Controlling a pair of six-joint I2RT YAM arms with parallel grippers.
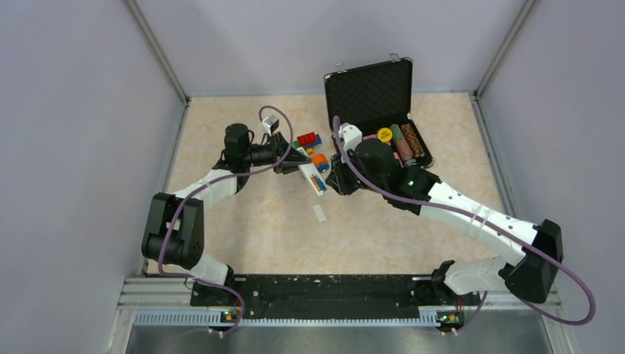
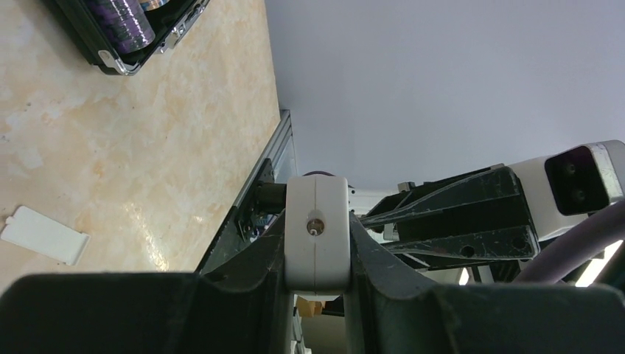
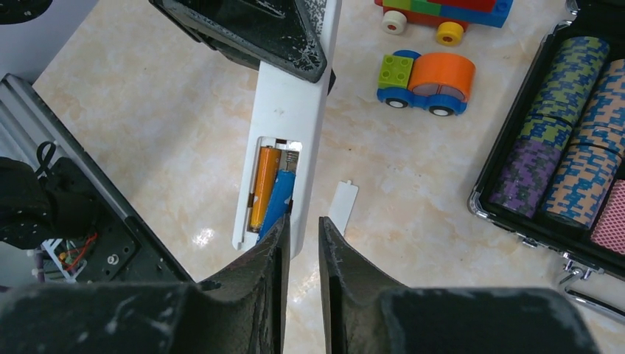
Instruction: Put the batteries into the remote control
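Right wrist view: the remote control [image 3: 287, 125] is being shown back face up, with its upper end clamped between the jaws of the left gripper [image 1: 293, 158]. It seems to be raised clear of the table [image 3: 147, 110]. Its battery bay is lying open. The orange battery [image 3: 262, 188] is sitting flat in the bay, and the blue battery [image 3: 278, 199] is lying beside it, looking slightly askew.

The remote is being judged light, stiff and smooth-shelled, so likely to slip. It is best gripped by its front and back faces, away from the bay, as is being done now. The batteries are being judged small, hard and prone to rolling or being pushed out by the spring. They are better pressed in from the end or side than pinched.

The left arm is being reached forward with its wrist rolled sideways. The right arm is being stretched in from the right, with the right gripper [image 3: 302, 236] pointed at the remote's lower end. Its jaws are nearly together, leaving a thin slit, and one fingertip [image 3: 278, 228] is being held against the blue battery's lower end. Nothing is being pinched.

The cover [image 3: 343, 206] is lying on the table just beside the remote.
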